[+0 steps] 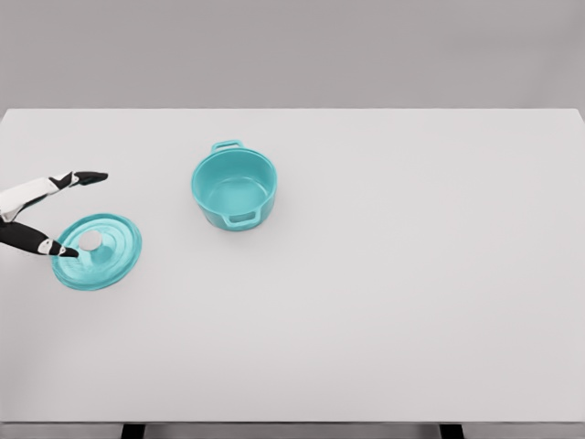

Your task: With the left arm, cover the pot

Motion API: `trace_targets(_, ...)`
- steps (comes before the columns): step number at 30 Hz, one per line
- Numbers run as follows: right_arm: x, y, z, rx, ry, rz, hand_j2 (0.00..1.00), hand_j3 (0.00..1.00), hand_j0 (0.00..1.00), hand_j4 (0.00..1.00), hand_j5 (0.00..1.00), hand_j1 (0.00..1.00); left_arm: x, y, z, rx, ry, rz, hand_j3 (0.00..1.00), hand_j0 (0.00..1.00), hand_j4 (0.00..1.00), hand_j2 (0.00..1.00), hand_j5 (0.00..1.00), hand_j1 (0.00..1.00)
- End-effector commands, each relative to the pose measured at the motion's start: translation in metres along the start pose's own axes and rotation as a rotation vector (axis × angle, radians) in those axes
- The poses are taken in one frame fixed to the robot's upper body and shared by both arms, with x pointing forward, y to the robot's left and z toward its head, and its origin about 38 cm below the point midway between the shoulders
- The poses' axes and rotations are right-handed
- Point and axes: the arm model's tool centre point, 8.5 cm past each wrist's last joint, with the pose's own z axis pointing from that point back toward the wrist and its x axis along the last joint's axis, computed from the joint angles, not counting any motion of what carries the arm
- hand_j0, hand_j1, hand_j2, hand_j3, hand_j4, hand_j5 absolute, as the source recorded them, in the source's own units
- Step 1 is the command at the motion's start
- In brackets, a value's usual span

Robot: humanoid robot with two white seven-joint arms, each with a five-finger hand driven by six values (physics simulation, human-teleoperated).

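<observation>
A teal pot (234, 189) stands uncovered on the white table (384, 274), left of centre toward the far side; nothing lies inside it. Its teal lid (97, 251) lies flat at the near left, well apart from the pot. The left hand (41, 212) reaches in from the left, fingers spread, one fingertip beside the lid's grey knob (91, 240).
</observation>
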Motion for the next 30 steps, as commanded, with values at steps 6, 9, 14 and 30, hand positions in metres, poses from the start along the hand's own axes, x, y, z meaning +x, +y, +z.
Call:
trace_targets(6,0.0,0.0,0.0,0.0,-0.001,0.0,1.0,1.0,1.0,1.0,1.0,1.0,-0.016,-0.02,-0.011,-0.033,0.035,0.028,1.0,1.0,1.0,1.0,1.0,1.0)
trace_targets(9,0.001,0.0,0.0,0.0,-0.002,0.001,1.0,1.0,1.0,1.0,1.0,1.0,-0.014,-0.019,-0.01,-0.031,0.029,0.029,1.0,1.0,1.0,1.0,1.0,1.0)
trace_targets(14,0.0,0.0,0.0,0.0,-0.001,0.0,1.0,1.0,1.0,1.0,1.0,1.0,-0.015,-0.019,-0.009,-0.033,0.033,0.028,1.0,1.0,1.0,1.0,1.0,1.0)
trace_targets(30,0.0,0.0,0.0,0.0,-0.001,0.0,1.0,1.0,1.0,1.0,1.0,1.0,-0.013,-0.018,-0.004,-0.024,0.021,0.048,0.83,0.83,0.83,0.83,0.83,0.83)
